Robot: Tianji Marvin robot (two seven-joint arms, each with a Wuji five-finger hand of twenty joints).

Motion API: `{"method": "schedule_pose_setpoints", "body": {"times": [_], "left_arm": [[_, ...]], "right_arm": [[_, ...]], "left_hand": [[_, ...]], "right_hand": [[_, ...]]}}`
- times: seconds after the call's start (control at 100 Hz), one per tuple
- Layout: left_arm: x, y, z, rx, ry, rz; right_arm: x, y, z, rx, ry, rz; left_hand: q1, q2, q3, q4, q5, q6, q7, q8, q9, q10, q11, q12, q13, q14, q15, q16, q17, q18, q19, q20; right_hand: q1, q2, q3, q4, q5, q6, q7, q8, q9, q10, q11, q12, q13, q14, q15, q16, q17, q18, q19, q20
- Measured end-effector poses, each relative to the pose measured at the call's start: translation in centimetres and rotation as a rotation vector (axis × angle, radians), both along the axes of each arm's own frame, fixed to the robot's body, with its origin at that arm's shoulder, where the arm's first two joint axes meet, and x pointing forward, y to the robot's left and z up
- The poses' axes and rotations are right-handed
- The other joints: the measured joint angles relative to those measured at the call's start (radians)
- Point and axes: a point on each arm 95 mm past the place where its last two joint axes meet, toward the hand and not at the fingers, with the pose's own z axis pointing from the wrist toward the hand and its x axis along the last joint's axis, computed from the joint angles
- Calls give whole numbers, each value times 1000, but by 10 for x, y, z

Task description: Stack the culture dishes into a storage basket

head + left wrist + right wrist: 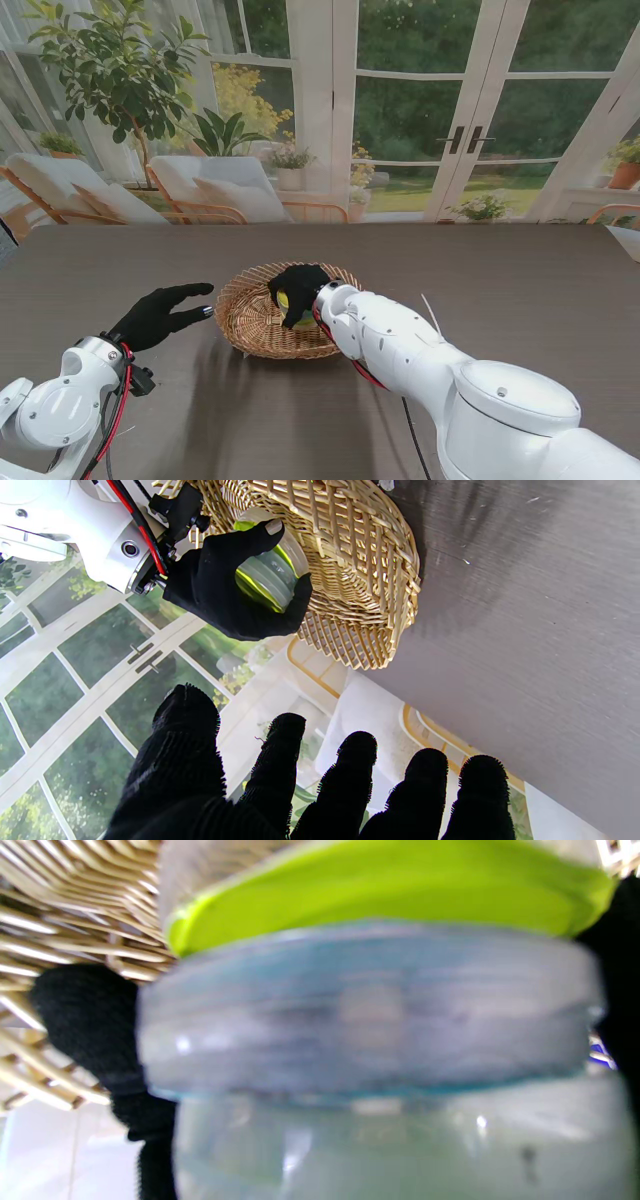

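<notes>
Bright daylight, sharp from the stand, blurred at the right wrist.

Light enters through the glass doors (470, 120) beyond the table (520, 290); the basket (250, 320) casts a soft shadow toward me. The culture dishes (370, 1010) beside its weave fill the right wrist view, out of focus with small glints.

table (520, 290) dark, bare | lounge chairs (210, 190) beyond (cushioned) | potted tree (115, 70)

A woven basket (262, 318) sits mid-table, its raised rim the only barrier on the dark tabletop (520, 290). The right hand (297, 293), clasping stacked culture dishes (270, 572), fills the basket's middle. The left hand (160, 314) hovers spread just beside the rim, bare table around it.
</notes>
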Motion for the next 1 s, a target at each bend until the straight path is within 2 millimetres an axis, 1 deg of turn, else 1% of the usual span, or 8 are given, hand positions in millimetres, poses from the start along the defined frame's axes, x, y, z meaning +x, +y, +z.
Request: {"method": "schedule_pose_setpoints", "body": {"times": [0.1, 0.13, 0.27, 0.33, 0.4, 0.59, 0.72, 1.0], "left_arm": [[0, 0, 0, -1, 1, 0], [0, 0, 0, -1, 2, 0], [1, 0, -1, -1, 3, -1], [1, 0, -1, -2, 3, -1], [1, 0, -1, -2, 3, -1], [1, 1, -1, -2, 4, -2], [1, 1, -2, -3, 3, -4], [2, 1, -2, -4, 3, -5]], "right_arm": [[0, 1, 0, -11, -4, 7], [0, 1, 0, -13, -5, 7], [0, 1, -1, -24, -6, 9], [0, 1, -2, -30, -7, 10], [-1, 1, -3, -38, -6, 13], [0, 0, -3, -46, -6, 14], [-1, 0, -4, -52, -11, 17], [-1, 0, -5, -66, -10, 17]], "left_hand": [[0, 0, 0, 0, 0, 0, 0, 0, 0, 0, 0, 0, 0, 0, 0, 0, 0, 0, 0, 0], [0, 0, 0, 0, 0, 0, 0, 0, 0, 0, 0, 0, 0, 0, 0, 0, 0, 0, 0, 0], [0, 0, 0, 0, 0, 9, 0, 0, 0, 0, 0, 0, 0, 0, 0, 0, 0, 0, 0, 0], [0, 0, 0, 0, 0, 9, 0, 0, 0, 0, 0, 0, 0, 0, 0, 0, 0, 0, 0, 0], [0, 0, 0, 0, 0, 9, 0, 0, 0, 4, 0, 0, 0, 0, 0, 0, 0, 0, 0, 0], [0, 0, 0, 0, 0, 10, 0, 0, 0, 5, 0, 0, 0, 0, 0, 0, 0, 0, 0, 0], [0, 0, 0, 0, 0, 10, 0, 0, 0, 6, 0, 0, 0, 0, 0, 0, 0, 0, 0, 0], [0, 0, 0, 0, 0, 10, 0, 0, 0, 6, 0, 0, 0, 0, 0, 0, 0, 0, 0, 0]], "right_hand": [[1, 11, 0, 0, -10, 22, -8, 2, -23, -1, 28, -15, -3, 7, 0, -2, 0, 0, -11, 0], [1, 12, 0, 13, -10, 31, -13, 11, -33, -4, 41, -22, -4, 7, 0, -3, 0, -1, -13, 0], [1, 49, 0, 89, -18, 56, -60, 103, -61, -13, 64, -36, -17, 21, 6, -18, -7, -1, -16, 0], [1, 64, 0, 100, -34, 76, -93, 164, -71, -19, 69, -50, -25, 25, 8, -28, -15, -3, -18, 0], [1, 66, 0, 108, -47, 89, -123, 183, -77, -25, 69, -63, -29, 25, 8, -32, -17, -7, -25, 0], [2, 77, 0, 109, -105, 91, -168, 184, -118, -72, 83, -79, -40, 27, 14, -42, -25, -10, -31, 0], [5, 128, 2, 121, -159, 92, -197, 174, -167, -75, 77, -113, -83, 29, 23, -71, -55, -22, -59, 0], [7, 143, 4, 152, -220, 93, -221, 162, -242, -75, 55, -142, -124, 29, 24, -100, -93, -31, -94, 0]]}}
